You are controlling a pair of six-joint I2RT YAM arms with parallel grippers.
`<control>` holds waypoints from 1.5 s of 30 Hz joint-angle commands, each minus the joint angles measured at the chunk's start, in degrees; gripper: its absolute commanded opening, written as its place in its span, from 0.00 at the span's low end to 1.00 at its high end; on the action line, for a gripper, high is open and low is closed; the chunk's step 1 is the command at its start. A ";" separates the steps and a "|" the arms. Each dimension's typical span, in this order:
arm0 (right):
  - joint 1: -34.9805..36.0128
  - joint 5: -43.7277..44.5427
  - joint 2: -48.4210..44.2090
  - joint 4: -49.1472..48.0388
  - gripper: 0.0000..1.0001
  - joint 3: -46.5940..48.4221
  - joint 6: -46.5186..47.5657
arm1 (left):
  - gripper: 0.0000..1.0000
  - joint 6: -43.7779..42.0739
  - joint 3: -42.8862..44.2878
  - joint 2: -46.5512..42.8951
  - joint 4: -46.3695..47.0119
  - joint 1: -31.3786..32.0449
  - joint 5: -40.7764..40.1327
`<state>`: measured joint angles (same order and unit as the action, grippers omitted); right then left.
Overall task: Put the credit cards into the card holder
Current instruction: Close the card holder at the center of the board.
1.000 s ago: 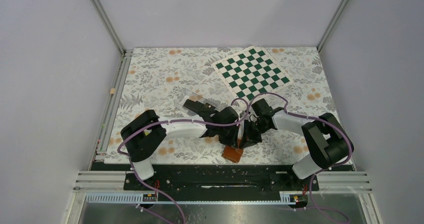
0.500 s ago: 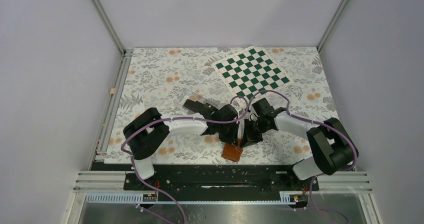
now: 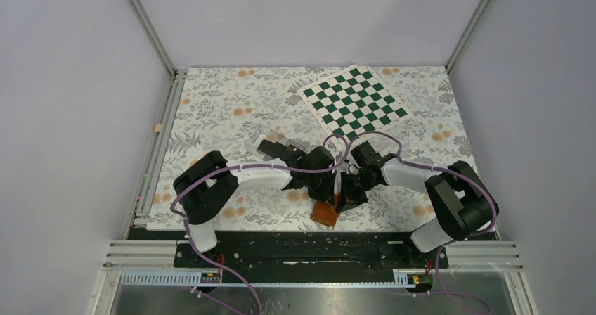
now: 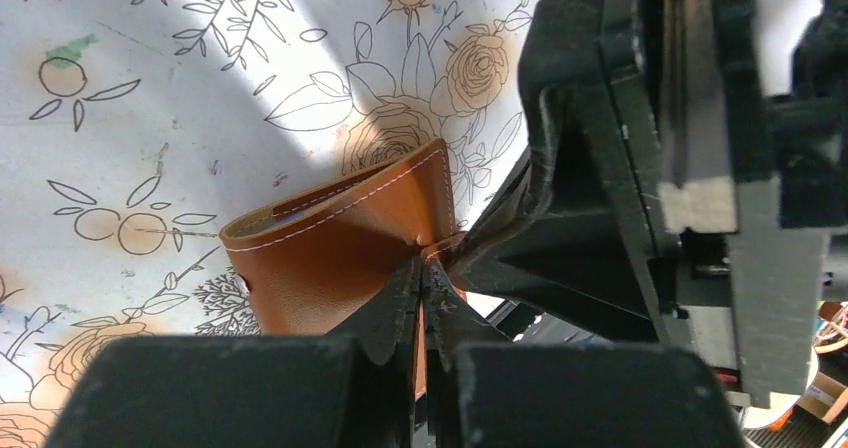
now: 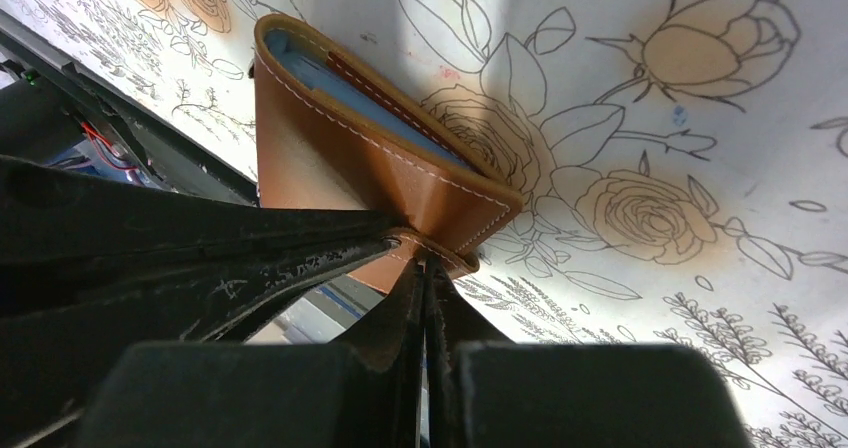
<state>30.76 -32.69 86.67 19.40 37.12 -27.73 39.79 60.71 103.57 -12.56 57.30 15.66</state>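
The tan-brown card holder [image 3: 324, 214] sits near the table's front edge, partly open. Both grippers meet at its upper corner. My left gripper [image 3: 333, 192] is shut on an edge of its leather cover [image 4: 340, 248]. My right gripper [image 3: 344, 194] is shut on the stitched tab at the corner of the card holder [image 5: 350, 158]. Pale blue sleeves [image 5: 330, 78] show inside the fold. A dark stack that looks like the credit cards [image 3: 270, 148] lies behind the left arm, partly hidden by it.
A clear plastic box [image 3: 263, 133] lies by the dark stack. A green-and-white chequered board [image 3: 353, 101] lies at the back right. The black front rail [image 3: 309, 248] runs just below the card holder. The right gripper's body [image 4: 640, 168] fills the right of the left wrist view.
Both grippers stay pinched on the card holder, which has barely moved. The right arm's elbow swung out to the right and came back.
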 commanded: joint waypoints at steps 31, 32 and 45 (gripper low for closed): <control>1.56 2.73 4.63 1.33 0.00 2.93 -0.11 | 0.09 2.40 -4.63 -2.38 6.80 -2.28 7.79; 1.58 2.76 4.63 1.30 0.00 2.87 -0.14 | 0.04 2.33 -4.69 -2.41 6.85 -2.23 7.85; 1.66 2.71 2.22 3.00 0.00 4.65 -0.05 | 0.13 1.36 -3.40 -2.17 5.03 -2.27 7.44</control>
<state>31.68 -32.95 89.86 21.32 39.62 -28.49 41.93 55.72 100.68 -8.05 55.22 21.87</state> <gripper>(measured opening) 0.016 0.078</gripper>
